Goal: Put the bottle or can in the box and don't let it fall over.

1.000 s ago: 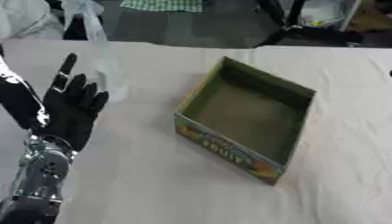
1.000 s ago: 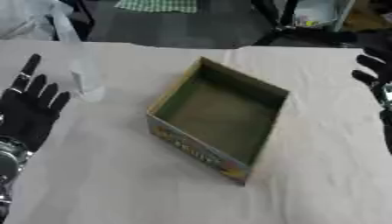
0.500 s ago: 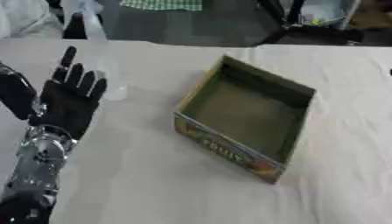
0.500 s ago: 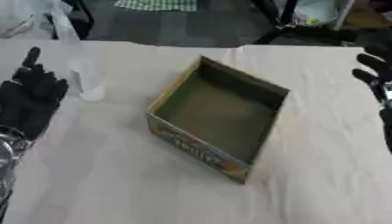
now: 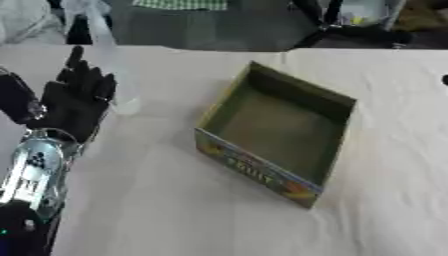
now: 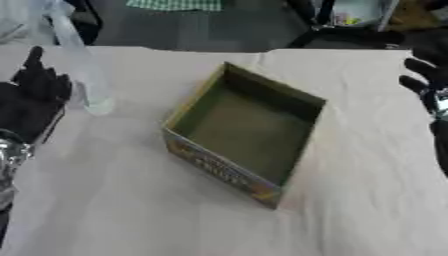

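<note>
Since a second ago the left hand [image 5: 74,97], fingers curled and holding nothing, has been carried toward the clear bottle [image 5: 112,70] standing just beside it at 10 o'clock of the empty box [image 5: 280,135], so grasping seems imminent.

The bottle [image 5: 112,65] stands left of the box [image 5: 278,131], apart.

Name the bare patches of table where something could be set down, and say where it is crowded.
Bare cloth lies in front of the box, toward the robot, and between the box and the right hand. The box's inside is empty too. It is crowded only at the left, where the left hand stands curled close beside the clear bottle.
</note>
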Controlling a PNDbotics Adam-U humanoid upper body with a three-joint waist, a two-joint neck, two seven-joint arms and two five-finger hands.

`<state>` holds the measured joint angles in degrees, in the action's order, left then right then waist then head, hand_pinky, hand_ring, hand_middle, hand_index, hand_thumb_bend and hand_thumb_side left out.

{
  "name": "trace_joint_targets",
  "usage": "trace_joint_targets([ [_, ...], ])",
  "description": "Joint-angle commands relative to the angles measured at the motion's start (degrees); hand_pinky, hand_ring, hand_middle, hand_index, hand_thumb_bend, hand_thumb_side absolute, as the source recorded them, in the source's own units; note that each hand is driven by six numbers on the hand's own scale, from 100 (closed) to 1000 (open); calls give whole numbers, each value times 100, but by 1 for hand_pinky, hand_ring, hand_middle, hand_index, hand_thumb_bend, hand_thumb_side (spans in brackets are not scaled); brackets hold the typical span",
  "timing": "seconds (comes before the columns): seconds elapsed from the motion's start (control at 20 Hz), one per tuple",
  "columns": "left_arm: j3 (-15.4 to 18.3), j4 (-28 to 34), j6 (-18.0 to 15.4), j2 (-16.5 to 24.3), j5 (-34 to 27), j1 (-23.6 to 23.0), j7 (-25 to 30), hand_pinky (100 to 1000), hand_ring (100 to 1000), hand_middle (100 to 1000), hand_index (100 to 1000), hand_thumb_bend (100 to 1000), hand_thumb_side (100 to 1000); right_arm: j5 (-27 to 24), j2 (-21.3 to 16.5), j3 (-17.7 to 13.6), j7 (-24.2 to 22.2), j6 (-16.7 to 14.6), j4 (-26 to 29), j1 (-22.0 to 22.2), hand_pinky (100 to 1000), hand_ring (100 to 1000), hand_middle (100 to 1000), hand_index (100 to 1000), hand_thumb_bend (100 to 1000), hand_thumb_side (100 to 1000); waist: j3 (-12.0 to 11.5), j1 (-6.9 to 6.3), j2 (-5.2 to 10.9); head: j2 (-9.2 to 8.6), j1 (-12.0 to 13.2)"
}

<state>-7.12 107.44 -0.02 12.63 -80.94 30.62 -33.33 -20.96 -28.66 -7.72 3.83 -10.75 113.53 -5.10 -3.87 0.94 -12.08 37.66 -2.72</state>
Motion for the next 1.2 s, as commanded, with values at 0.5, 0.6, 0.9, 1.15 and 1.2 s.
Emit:
trace_joint_targets([
  [0.5,220,-199,-162,299,-623,408,112,100,100,100,1000,688,1000,10,-26,-32,-25,14,106,-125,876,901,842,929,100,550,41,6,-79,-212,6],
  [0.6,227,-242,-166,311,-620,473,118,100,100,100,1000,691,1000,17,-9,-30,-32,11,106,-145,877,902,842,929,100,553,48,16,-120,-244,11],
  [0.9,255,-345,-180,352,-532,643,138,100,100,100,1000,694,1000,67,46,-23,-61,14,106,-179,878,902,842,930,100,560,63,41,-225,-253,46],
  [1.15,269,-444,-190,357,-485,759,86,100,100,100,1000,690,1000,108,84,-9,-85,21,106,-204,878,903,842,930,100,566,61,62,-293,-246,114],
  [1.2,275,-472,-194,361,-469,782,76,100,100,100,1000,690,1000,114,92,-7,-91,21,106,-208,879,903,842,930,100,567,63,67,-304,-247,127],
])
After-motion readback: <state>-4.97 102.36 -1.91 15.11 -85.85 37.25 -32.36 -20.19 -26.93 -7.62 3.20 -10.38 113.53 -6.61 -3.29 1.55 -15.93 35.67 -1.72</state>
